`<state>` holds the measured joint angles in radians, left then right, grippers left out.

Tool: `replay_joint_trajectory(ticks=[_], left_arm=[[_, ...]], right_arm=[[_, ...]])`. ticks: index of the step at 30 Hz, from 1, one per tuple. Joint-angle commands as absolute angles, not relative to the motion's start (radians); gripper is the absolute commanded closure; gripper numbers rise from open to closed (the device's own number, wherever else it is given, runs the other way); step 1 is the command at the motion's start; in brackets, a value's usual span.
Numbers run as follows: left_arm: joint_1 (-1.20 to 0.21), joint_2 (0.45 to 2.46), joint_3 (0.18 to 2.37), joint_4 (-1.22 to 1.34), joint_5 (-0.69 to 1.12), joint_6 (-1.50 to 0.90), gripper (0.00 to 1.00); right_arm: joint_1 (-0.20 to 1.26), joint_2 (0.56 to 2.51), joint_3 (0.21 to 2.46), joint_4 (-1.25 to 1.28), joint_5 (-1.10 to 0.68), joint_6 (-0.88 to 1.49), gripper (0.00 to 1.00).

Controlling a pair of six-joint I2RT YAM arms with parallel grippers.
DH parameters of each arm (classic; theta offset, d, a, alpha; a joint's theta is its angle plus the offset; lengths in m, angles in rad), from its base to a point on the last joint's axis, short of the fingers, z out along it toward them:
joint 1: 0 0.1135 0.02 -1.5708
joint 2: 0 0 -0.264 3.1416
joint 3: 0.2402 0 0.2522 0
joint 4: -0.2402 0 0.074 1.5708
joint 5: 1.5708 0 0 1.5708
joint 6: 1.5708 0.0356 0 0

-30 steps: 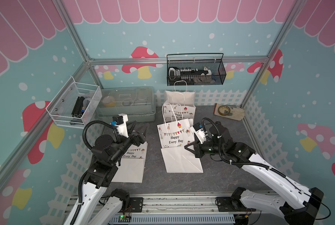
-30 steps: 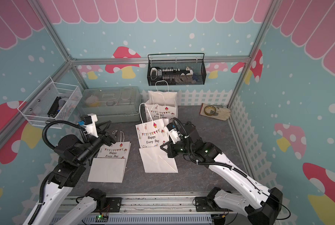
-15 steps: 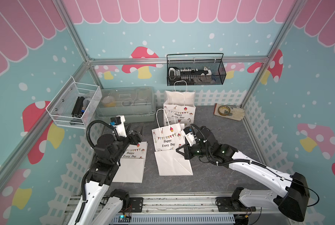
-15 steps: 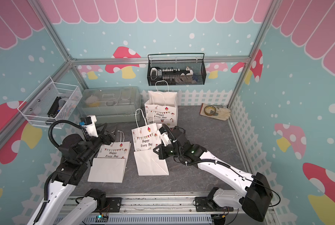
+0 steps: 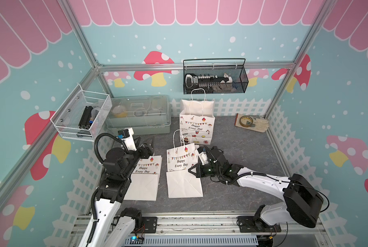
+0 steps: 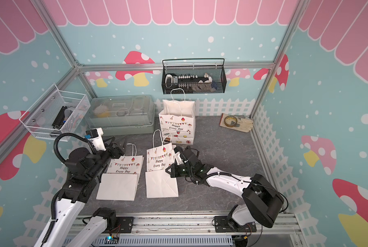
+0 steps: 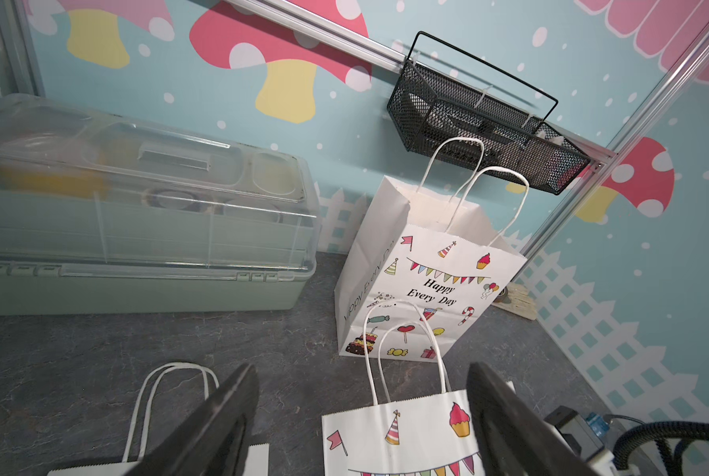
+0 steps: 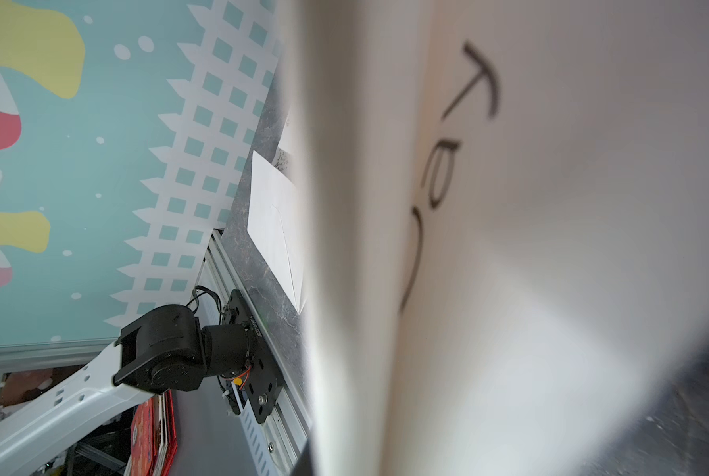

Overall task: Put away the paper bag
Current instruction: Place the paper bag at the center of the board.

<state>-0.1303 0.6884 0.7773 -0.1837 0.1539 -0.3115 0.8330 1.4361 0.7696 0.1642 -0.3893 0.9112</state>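
while the upright bag [image 5: 197,126] gapes, the box [image 5: 138,125] holds rolls [image 7: 172,200].

R gripper [image 6: 168,170] tight on mid paper bag [image 6: 159,162] edge — L gripper [image 6: 120,144] wide apart, by flat bag [image 6: 120,181] handles

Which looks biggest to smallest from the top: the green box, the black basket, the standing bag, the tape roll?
1. green box and black basket: too alike to rank, and the basket hangs nearer the camera.
2. standing bag
3. tape roll
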Motion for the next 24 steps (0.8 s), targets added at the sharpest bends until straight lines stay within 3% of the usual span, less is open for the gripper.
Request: replay_joint_trajectory(ticks=[1, 13, 24], left_arm=[[-0.121, 0.692, 0.750, -0.136, 0.183, -0.324, 0.20], [-0.120, 0.724, 0.734, -0.113, 0.186, -0.324, 0.19], [-0.119, 0.873, 0.700, -0.083, 0.170, -0.296, 0.17]], right_arm=[[0.838, 1.449, 0.762, 0.276, -0.397, 0.974, 1.00], [0.839, 1.548, 0.700, 0.374, -0.387, 1.047, 1.00], [0.845, 1.629, 0.664, 0.466, -0.361, 1.097, 1.00]])
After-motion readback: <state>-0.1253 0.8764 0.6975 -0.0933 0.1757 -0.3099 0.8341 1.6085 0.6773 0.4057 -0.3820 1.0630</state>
